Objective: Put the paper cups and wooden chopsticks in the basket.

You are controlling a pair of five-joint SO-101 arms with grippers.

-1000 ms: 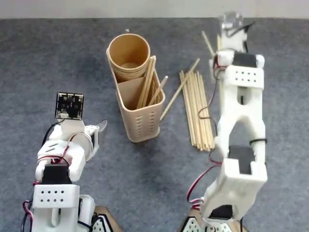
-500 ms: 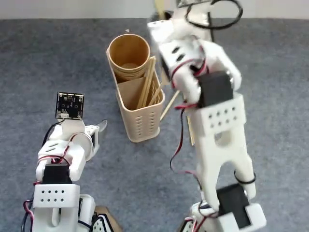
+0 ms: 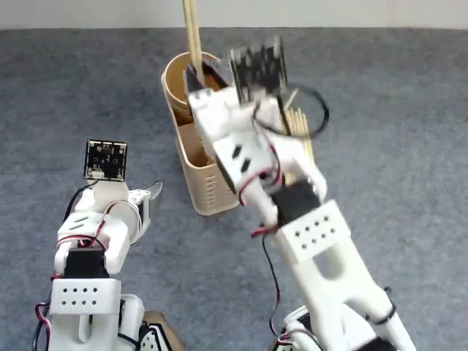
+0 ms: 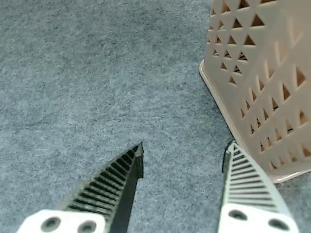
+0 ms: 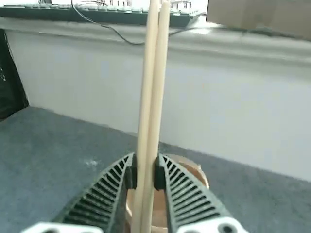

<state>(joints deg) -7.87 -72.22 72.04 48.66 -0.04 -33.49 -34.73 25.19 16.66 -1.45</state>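
Note:
A tan perforated basket (image 3: 208, 191) stands mid-table, with stacked paper cups (image 3: 174, 82) in its far end. My right gripper (image 3: 197, 82) hangs over the basket's far end, shut on a pair of wooden chopsticks (image 3: 192, 33) that stand upright. In the right wrist view the chopsticks (image 5: 153, 92) rise between the ridged fingers of my right gripper (image 5: 144, 175), with a cup rim (image 5: 193, 174) behind. More loose chopsticks (image 3: 301, 126) lie on the carpet right of the basket, partly hidden by the arm. My left gripper (image 4: 184, 160) is open, low beside the basket's near corner (image 4: 262, 77).
Grey carpet covers the table. A white wall runs along the far edge (image 5: 243, 97). The left arm's base (image 3: 84, 292) sits at the near left, the right arm's base at the near right. Open carpet lies left of the basket.
My right arm has swung from the far right of the table leftward to above the basket, carrying the chopsticks, which now stand upright. The left arm has kept still.

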